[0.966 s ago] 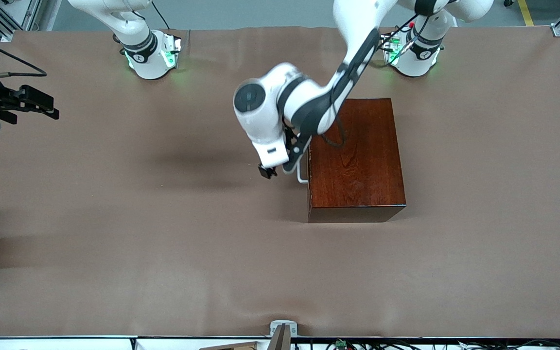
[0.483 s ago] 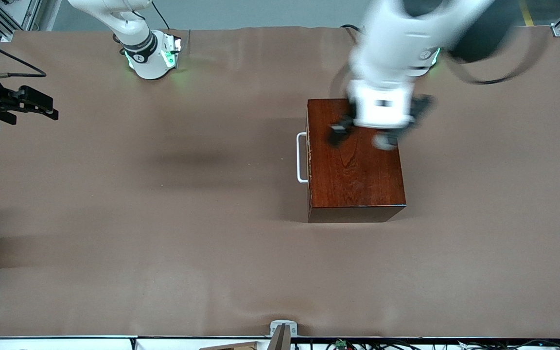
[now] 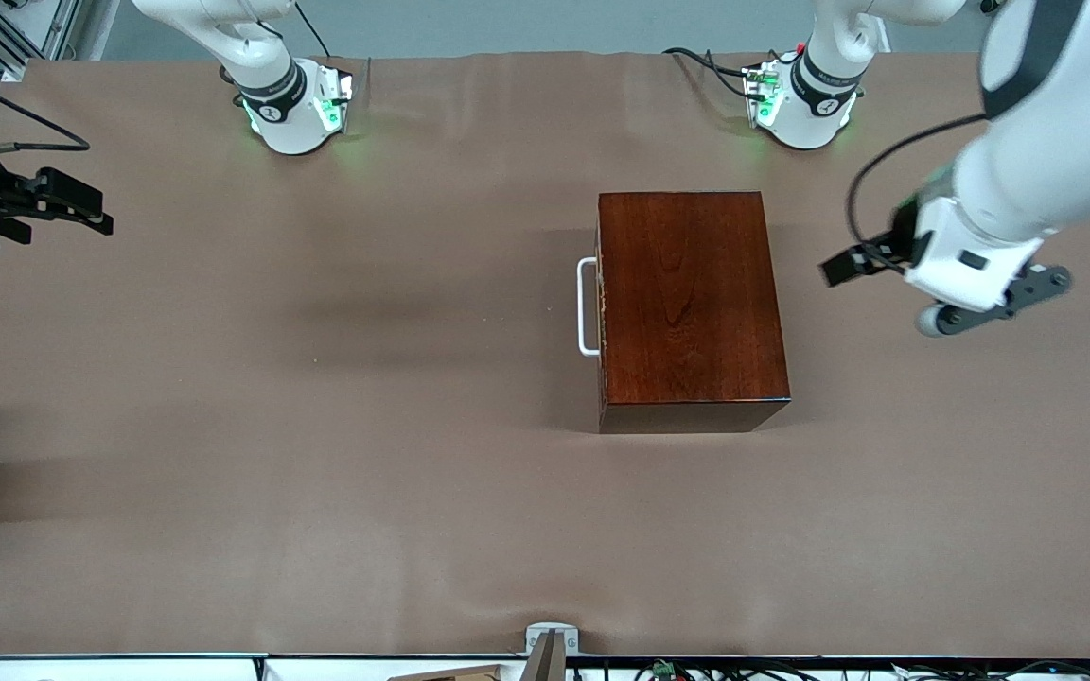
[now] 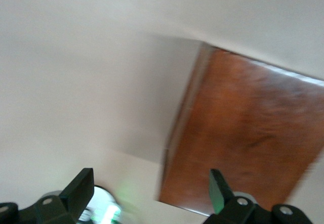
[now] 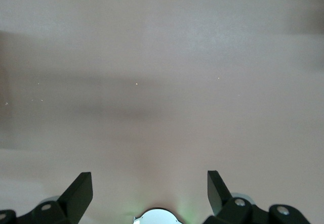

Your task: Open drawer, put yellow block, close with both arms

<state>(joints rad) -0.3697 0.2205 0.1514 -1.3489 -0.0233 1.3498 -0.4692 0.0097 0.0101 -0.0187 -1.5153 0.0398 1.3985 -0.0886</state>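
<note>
Drawer (image 3: 600, 305) shut, flush in the glossy reddish-brown box (image 3: 692, 303), centre-right of the front view; white U-bar handle (image 3: 587, 307) sticks out toward the right arm's end. Block not visible. Left gripper (image 4: 152, 193) at right edge, over matte brown table (image 3: 318, 426), fingers apart, empty. Right gripper (image 5: 150, 191) at upper left edge, waiting, fingers spread, empty.

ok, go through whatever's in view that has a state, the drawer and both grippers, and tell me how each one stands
drawer: shut, flush in the wooden box, handle free.
left gripper: open, empty, in the air over the table toward the left arm's end.
right gripper: open, empty, over bare table.
</note>
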